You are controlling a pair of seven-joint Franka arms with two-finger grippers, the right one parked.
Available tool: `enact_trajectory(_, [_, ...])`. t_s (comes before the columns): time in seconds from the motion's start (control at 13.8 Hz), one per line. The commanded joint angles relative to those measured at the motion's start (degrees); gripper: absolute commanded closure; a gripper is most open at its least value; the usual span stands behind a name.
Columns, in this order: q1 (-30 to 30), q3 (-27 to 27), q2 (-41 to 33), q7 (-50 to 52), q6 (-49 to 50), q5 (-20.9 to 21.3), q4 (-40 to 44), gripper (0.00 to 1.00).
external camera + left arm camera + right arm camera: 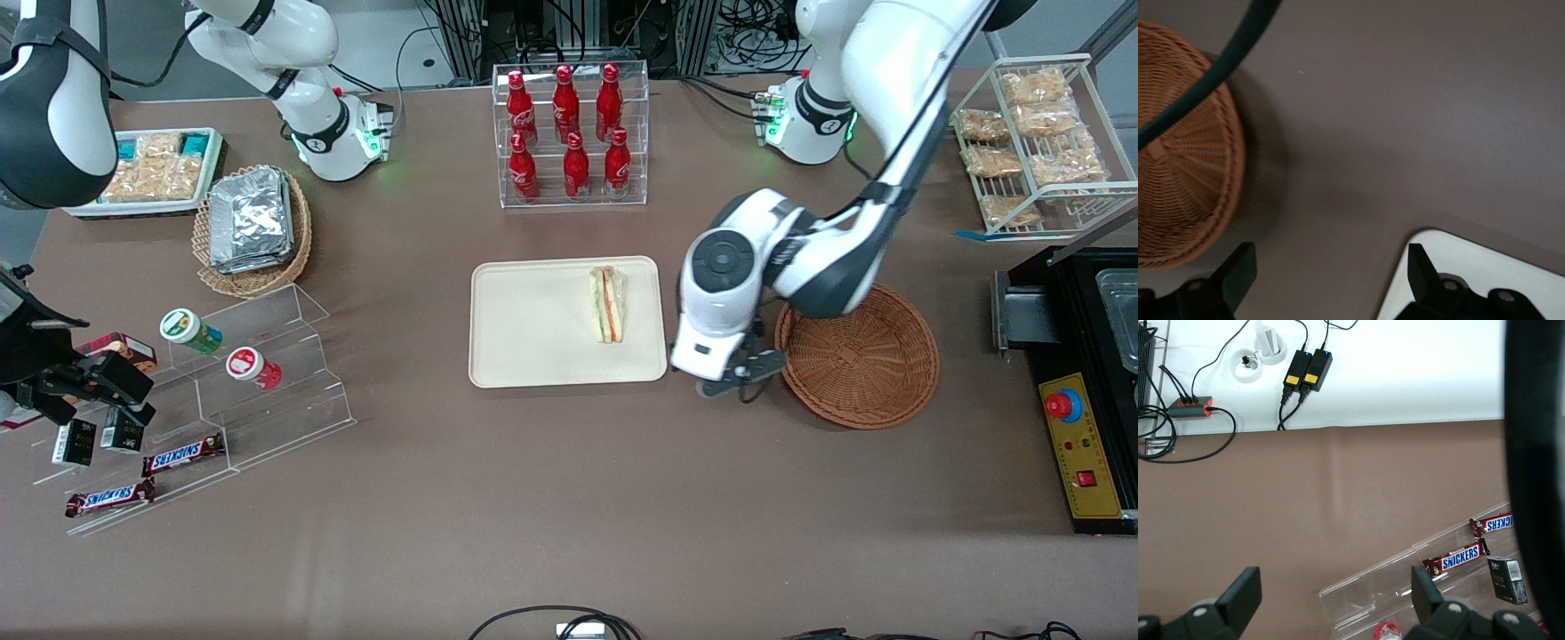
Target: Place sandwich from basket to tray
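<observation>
While the sandwich lies on the cream tray, the left gripper hangs released and empty over bare table. It sits between that tray's corner and the reddish-brown wicker basket.

Woven wicker basket; smooth matt tray.

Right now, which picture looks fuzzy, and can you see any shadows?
The left wrist view looks soft: the basket weave smears, and it throws a dark shadow on the tablecloth beside it. There the open gripper hangs over bare cloth between basket and tray. The front view is crisp and evenly lit; the sandwich shows clearly on the tray.
</observation>
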State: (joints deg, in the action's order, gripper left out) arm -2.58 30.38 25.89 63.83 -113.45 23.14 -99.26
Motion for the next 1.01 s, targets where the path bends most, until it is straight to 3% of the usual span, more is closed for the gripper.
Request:
enact_trajectory(0.0, [2.57,0.47,-1.98,0.42,3.32,0.68,-0.14,0.0])
enact_trajectory(0.36, [8.19,0.56,-6.63,-9.39,7.87,0.15,0.21,0.0])
enact_trajectory(0.51, [10.66,0.3,-9.53,-16.5,11.22,-3.08,1.17,0.0])
enact_trajectory(0.94, [10.58,-12.26,-20.6,-43.47,22.63,-13.81,5.73,0.0])
